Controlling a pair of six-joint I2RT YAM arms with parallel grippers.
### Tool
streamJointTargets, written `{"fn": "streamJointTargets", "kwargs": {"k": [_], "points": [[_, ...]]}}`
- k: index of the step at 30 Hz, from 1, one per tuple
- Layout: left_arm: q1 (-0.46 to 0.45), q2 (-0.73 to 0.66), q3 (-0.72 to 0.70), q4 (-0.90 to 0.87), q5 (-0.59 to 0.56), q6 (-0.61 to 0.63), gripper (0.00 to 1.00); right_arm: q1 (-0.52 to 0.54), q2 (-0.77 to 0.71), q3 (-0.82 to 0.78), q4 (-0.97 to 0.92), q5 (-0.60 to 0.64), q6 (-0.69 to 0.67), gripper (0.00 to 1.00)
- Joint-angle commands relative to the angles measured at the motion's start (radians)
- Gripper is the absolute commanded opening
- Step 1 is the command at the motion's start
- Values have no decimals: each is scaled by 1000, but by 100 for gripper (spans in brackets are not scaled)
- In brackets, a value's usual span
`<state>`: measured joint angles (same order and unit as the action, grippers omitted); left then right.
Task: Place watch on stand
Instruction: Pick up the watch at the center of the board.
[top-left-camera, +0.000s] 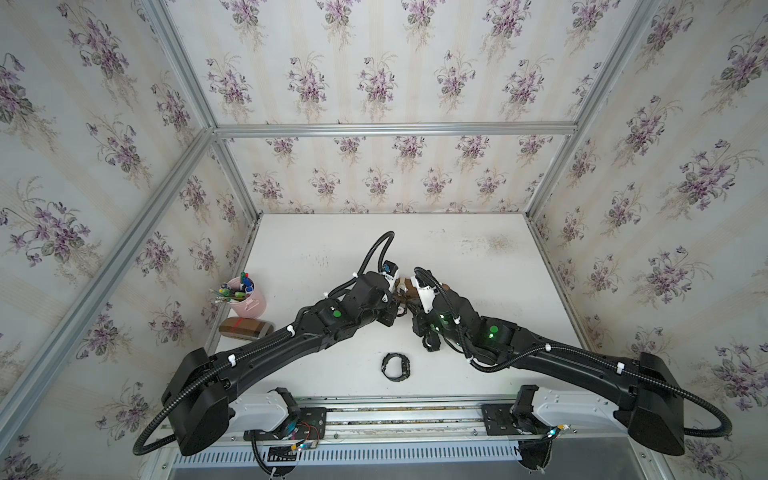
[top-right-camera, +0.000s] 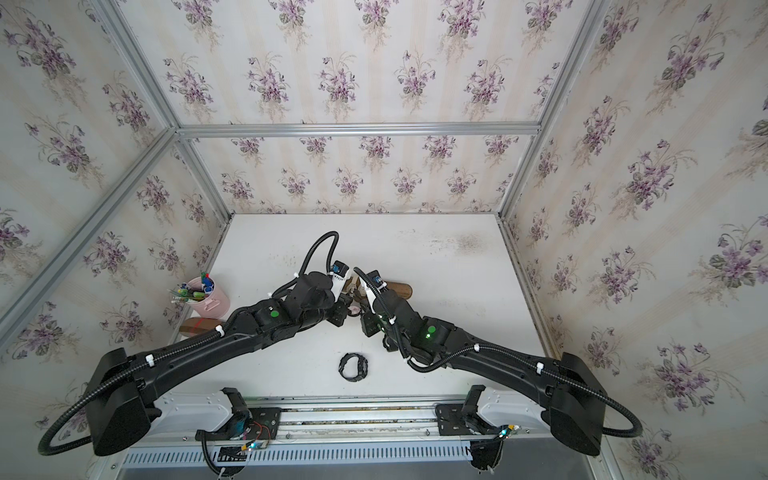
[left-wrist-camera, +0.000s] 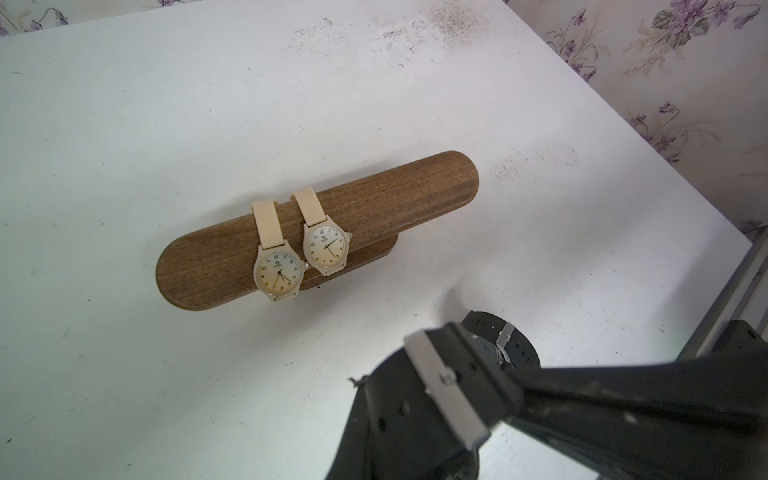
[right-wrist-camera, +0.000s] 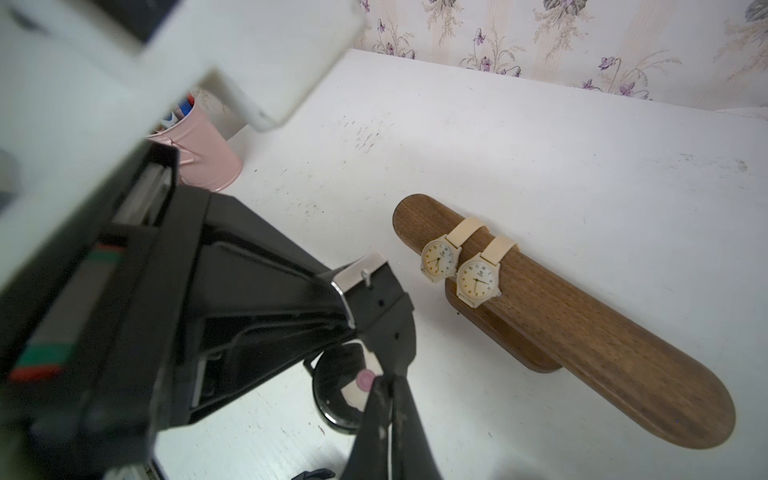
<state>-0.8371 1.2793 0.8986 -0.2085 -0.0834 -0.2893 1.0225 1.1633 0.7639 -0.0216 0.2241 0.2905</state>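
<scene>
We see a pink cup (top-left-camera: 249, 303) crammed with coloured pens (top-left-camera: 237, 290) near the left edge of the white desk (top-left-camera: 478, 257). Just beside it, on its near side, a brown box with red tape (top-left-camera: 244, 327) lies flat. Violet-sprigged wallpaper (top-left-camera: 374, 79) covers the walls, edged by an aluminium frame (top-left-camera: 395, 129).
</scene>
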Motion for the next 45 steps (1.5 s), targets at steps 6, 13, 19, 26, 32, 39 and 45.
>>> {"fn": "streamJointTargets", "kwargs": {"k": [6,13,19,26,32,39,45], "points": [[29,-72,-85,162,126,4,3,-1,-83,-56,61,-169,-70,21],[80,-141,-132,210,253,49,3,-1,-203,-143,116,-163,-91,30],[86,-168,-159,292,413,78,3,-1,-281,-177,165,-250,-116,36],[86,-197,-172,333,510,101,3,-1,-272,-175,177,-358,-114,39],[85,-212,-190,356,534,105,4,-1,-247,-161,189,-441,-102,32],[85,-198,-176,323,507,118,4,0,-233,-160,192,-490,-116,20],[84,-187,-172,318,508,119,4,1,-199,-141,192,-501,-110,5]]}}
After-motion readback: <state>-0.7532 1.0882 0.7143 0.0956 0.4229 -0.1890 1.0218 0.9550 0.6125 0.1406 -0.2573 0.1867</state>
